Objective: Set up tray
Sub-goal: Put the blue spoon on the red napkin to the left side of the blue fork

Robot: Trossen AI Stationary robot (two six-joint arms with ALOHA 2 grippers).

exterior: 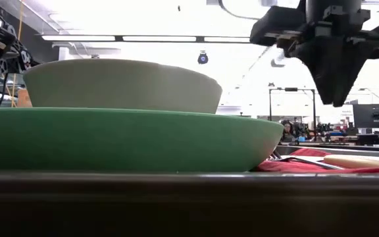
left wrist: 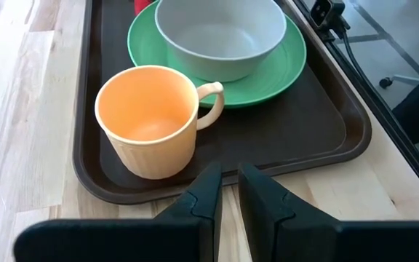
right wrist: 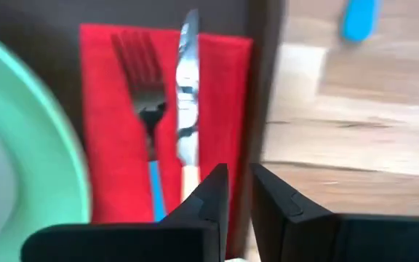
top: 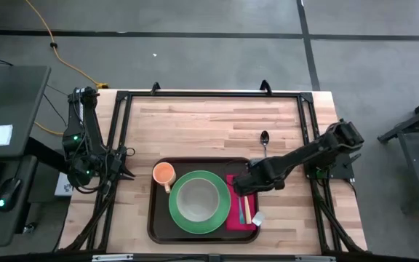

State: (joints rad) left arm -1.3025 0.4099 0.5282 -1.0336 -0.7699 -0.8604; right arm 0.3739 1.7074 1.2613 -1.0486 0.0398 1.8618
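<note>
Butcher-block table under me, grey concrete floor all around. Going left to right: my left gripper sits off the tray's left edge, fingers nearly together with just a slim gap, nothing in them. Right ahead of it is the tray, dark brown, and the orange cup stands just inside its near corner. Past the cup, the green plate carries a pale bowl. Further right, a red napkin lies on the tray with a fork and knife side by side. My right gripper hangs above the napkin's edge, narrow and empty. A spoon lies on the wood beyond it.
</note>
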